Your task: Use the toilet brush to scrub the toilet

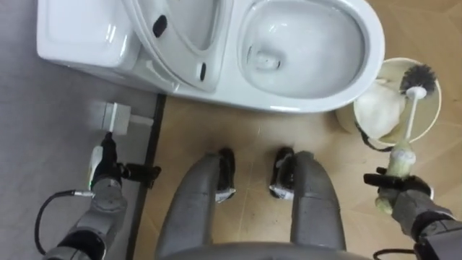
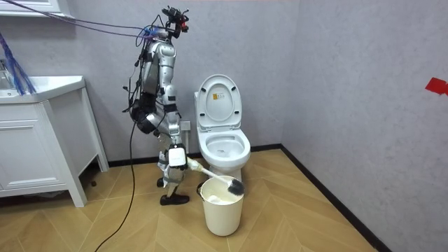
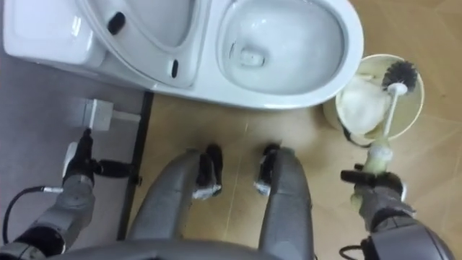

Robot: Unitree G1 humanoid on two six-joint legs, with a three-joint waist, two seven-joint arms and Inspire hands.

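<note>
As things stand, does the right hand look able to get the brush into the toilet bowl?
Likely yes. The right hand grips the brush, whose head hangs over the bucket; the lid is up and the bowl lies open right beside it, with nothing between.

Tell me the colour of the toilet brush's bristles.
Black bristles, on a white handle; clearest in the left eye view.

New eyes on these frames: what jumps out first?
The white toilet, lid raised, right before the robot's feet. Beside it, the right hand grips a toilet brush whose dark head hangs over a white bucket.
</note>
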